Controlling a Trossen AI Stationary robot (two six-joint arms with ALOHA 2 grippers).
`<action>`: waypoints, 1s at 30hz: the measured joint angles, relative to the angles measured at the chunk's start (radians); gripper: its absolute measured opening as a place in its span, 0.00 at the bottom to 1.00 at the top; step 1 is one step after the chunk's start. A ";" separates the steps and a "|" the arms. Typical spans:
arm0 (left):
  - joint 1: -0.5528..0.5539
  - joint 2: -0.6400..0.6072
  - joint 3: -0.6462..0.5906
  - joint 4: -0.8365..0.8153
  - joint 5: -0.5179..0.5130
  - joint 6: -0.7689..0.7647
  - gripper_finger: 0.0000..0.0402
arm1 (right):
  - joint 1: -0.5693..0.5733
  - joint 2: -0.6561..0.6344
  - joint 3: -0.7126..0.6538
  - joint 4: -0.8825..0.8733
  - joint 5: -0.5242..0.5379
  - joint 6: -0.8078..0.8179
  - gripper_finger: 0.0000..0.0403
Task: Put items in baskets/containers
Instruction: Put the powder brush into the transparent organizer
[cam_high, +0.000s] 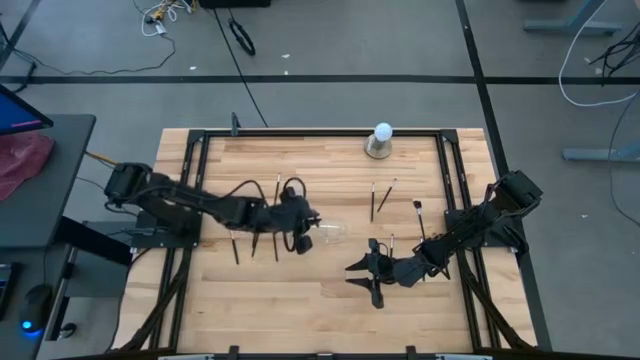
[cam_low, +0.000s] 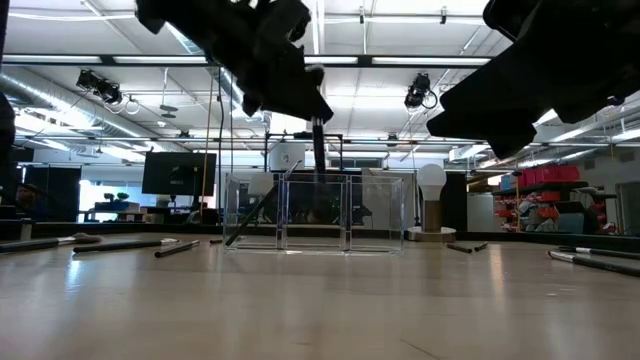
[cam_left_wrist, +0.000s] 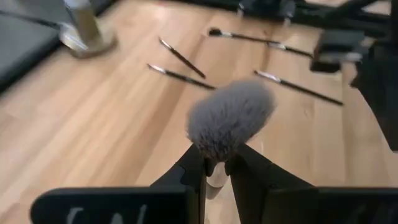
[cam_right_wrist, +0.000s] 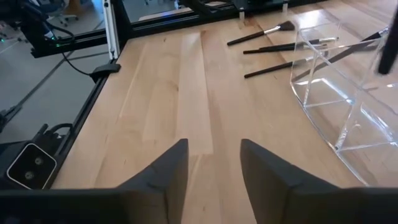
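The clear plastic holder (cam_high: 332, 235) (cam_low: 315, 212) (cam_right_wrist: 348, 93) stands mid-table, with one dark brush (cam_low: 255, 215) leaning inside its left compartment. My left gripper (cam_high: 300, 225) (cam_left_wrist: 216, 163) is right over the holder, shut on a brush with a fluffy grey head (cam_left_wrist: 230, 118). My right gripper (cam_high: 368, 272) (cam_right_wrist: 214, 162) is open above bare wood, near-right of the holder. Loose brushes lie flat left of the holder (cam_high: 236, 245), beyond it (cam_high: 277, 190) and to its right (cam_high: 373, 200) (cam_high: 418, 215). My left gripper pinches the brush between its two fingers at the silvery ferrule (cam_left_wrist: 214, 177), just under the grey bristle head. The fingers come slanting down from the table's left and lie across the brush. The brush stands upright, head up; its dark handle (cam_low: 318, 160) hangs down within the holder's outline.
A white ball on a grey base (cam_high: 381, 140) (cam_low: 432, 200) (cam_left_wrist: 81, 31) stands near the far edge. A black frame rail (cam_high: 300, 132) borders the table. Bare wood lies along the near side (cam_high: 290, 310). The right arm (cam_low: 540, 70) looms on the right in the low view.
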 joint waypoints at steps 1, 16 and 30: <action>0.011 0.000 0.000 -0.005 0.044 -0.001 0.13 | 0.000 0.000 0.000 0.000 0.000 -0.001 0.36; 0.083 0.001 0.139 -0.345 0.208 0.031 0.13 | 0.000 0.000 0.000 0.011 0.001 -0.020 0.32; 0.090 0.061 0.137 -0.382 0.225 0.037 0.15 | 0.000 0.001 0.001 0.012 0.000 -0.023 0.32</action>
